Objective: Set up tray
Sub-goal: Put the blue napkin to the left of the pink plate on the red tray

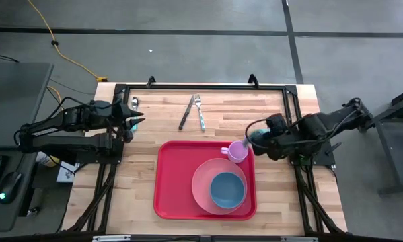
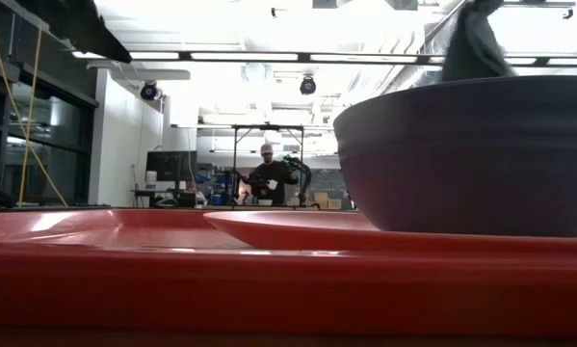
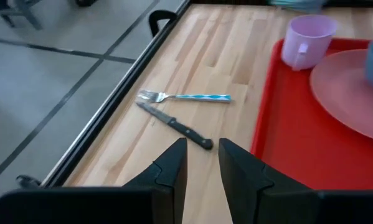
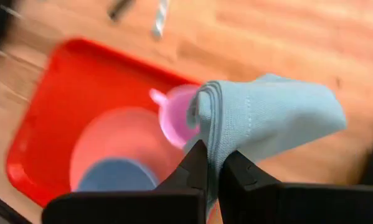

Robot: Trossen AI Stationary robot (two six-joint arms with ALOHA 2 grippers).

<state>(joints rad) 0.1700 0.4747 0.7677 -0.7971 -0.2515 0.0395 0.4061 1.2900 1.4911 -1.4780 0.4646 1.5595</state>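
The red tray (image 1: 171,195) lies at the table's near middle. On it sit a pink plate (image 1: 202,176) with a blue bowl (image 1: 227,190) on top, and a lilac cup (image 1: 236,152) stands in the tray's far right corner. My right gripper (image 1: 253,137) hangs above that corner, shut on a folded light-blue cloth (image 4: 270,118); the cloth's grey-blue bulk (image 2: 473,43) shows above the bowl (image 2: 471,154) in the low view. My left gripper (image 3: 203,158) waits at the table's left, slightly open, nothing between its fingers. My right gripper pinches the folded cloth between its two fingers at one stacked edge (image 4: 218,146), where several layers show. The fingers slant down from the table's right side. The cloth is lifted clear and juts out past the fingertips, above the cup (image 4: 174,118).
A fork (image 1: 200,111) and a black-handled knife (image 1: 186,113) lie side by side on the bare wood beyond the tray, and a spoon (image 1: 134,103) lies at the far left. A dark frame rail (image 1: 201,86) runs along the table's far edge. A person stands in the room behind.
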